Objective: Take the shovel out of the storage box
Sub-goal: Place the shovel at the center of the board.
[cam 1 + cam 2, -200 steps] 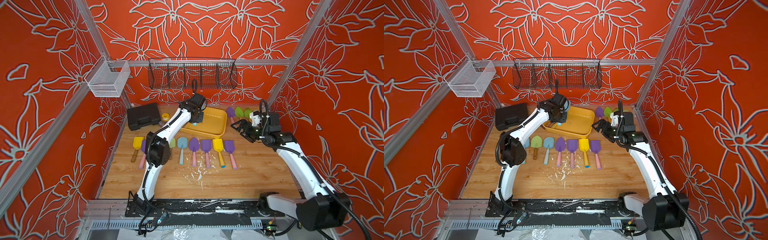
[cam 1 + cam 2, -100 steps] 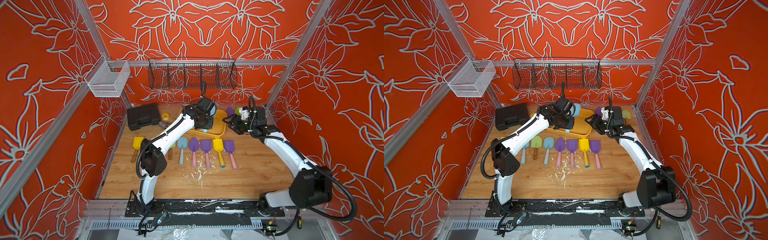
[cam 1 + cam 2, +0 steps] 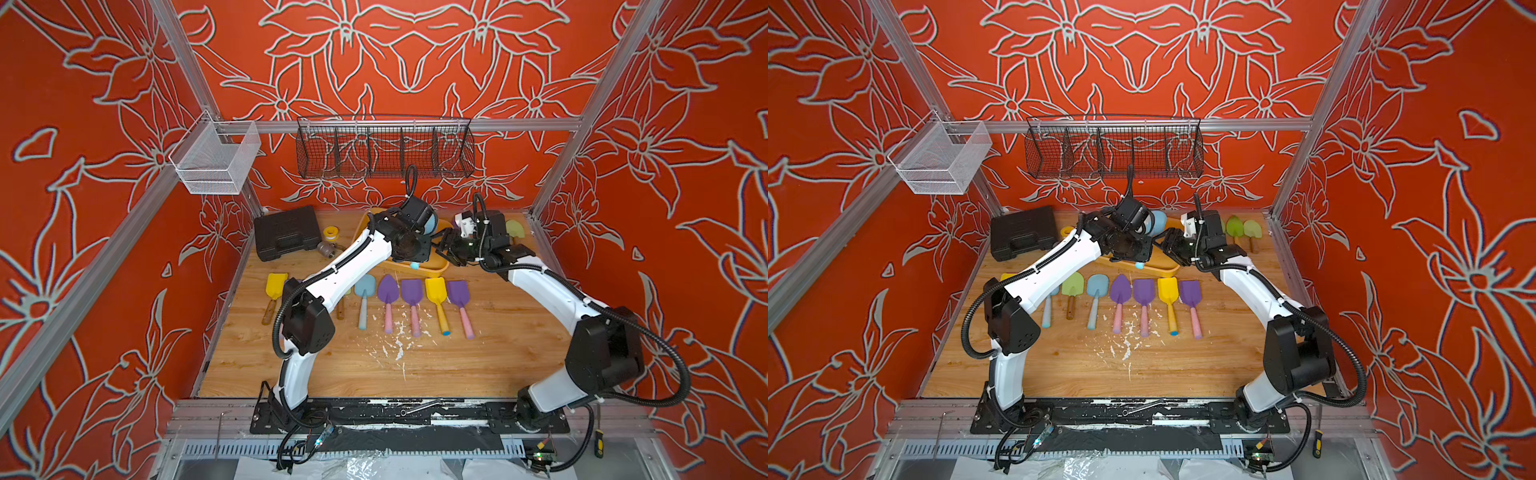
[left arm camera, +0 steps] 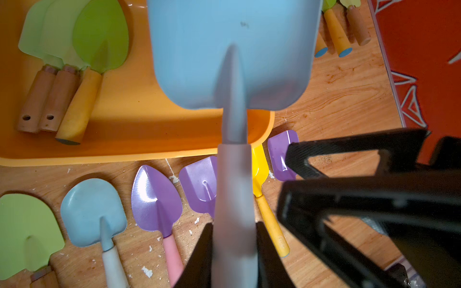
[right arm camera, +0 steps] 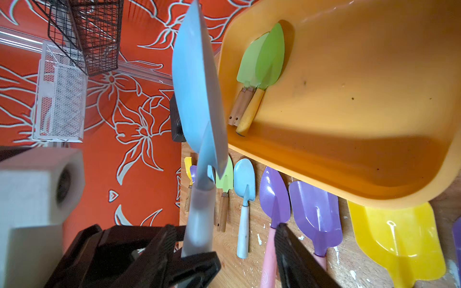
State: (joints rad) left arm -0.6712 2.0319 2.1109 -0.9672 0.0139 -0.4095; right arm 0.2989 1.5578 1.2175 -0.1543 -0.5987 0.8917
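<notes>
Your left gripper point(image 4: 234, 254) is clamped on the pale grey handle of the blue shovel point(image 4: 232, 54), one finger pressed to each side. The shovel is off the floor of the storage box point(image 3: 432, 272) and held in the air above its near right part. Both top views show the blade higher and farther back, with the handle end low over the near rim.

Your right gripper point(image 5: 225, 232) sits just right of the left one, reaching in from the right. Its jaws stand apart with the shovel handle between them. The handle is close to one finger, and there is a clear gap to the other. You cannot tell whether the near finger touches it.

The storage box sits at the far middle of the table point(image 3: 415, 365), with both arms meeting over it. Three green shovels point(image 4: 74, 49) lie together on its floor, handles side by side. Two handles are wooden and one is yellow.

A row of shovels point(image 3: 1144, 291) lies on the table just near of the box, blades toward it and handles toward you. From the middle rightward they are green, light blue, purple, purple, yellow and purple. The row's left end is partly hidden by the left arm.

More green shovels point(image 3: 1244, 228) lie on the table to the right of the box. A black case point(image 3: 286, 232) sits at far left. White flecks are scattered on the wood near the row's handles.
</notes>
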